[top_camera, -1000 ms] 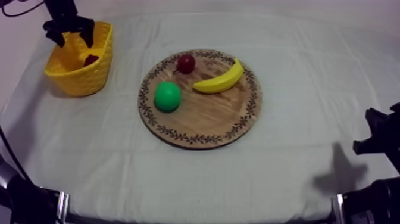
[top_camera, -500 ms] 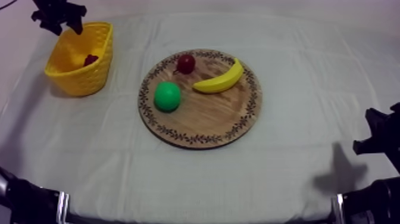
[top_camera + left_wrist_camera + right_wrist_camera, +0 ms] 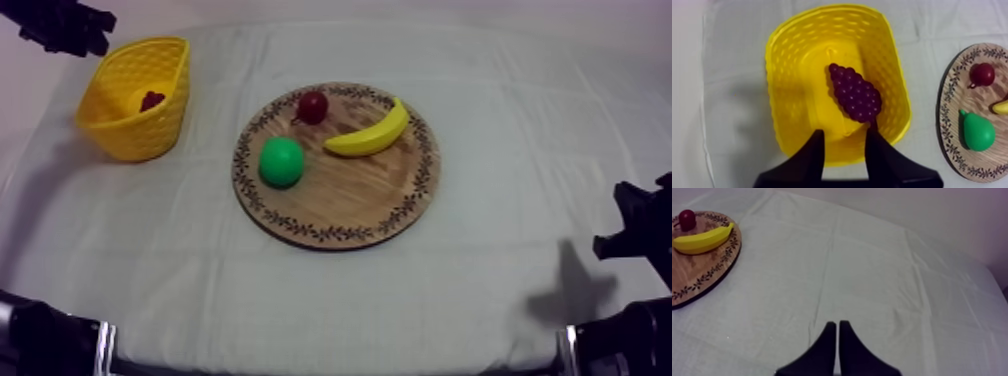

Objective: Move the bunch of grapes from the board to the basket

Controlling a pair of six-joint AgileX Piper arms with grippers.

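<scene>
The left pincer [image 3: 845, 131] is partly open and closing over the yellow basket [image 3: 789, 75], and nothing is held between its two black fingers. Just below it, the bunch of grapes [image 3: 854, 93] is seen lying flat on the bottom of the basket, with its fat end nearer the pincer and its thin end pointing away. No grapes are seen on the wooden board [image 3: 952, 125], so the job looks done. The grapes are judged to be a light toy, bumpy all over, most likely stiff or a little squashy, and not easy to break. If a grip were needed, the fat middle would be the best place to take hold, because the bumps there would give the fingers something to bite on. The thin end would likely slip out. The basket walls stand close around the grapes, so a straight way down would be called for. Beside the basket, the board is set on the table [image 3: 500, 60], and a green pear [image 3: 978, 131], a small red fruit [image 3: 983, 75] and a banana [image 3: 372, 133] are left on it. Well apart, at the other side, the right pincer [image 3: 837, 325] is pressed tight together with nothing in it, over bare cloth.
</scene>
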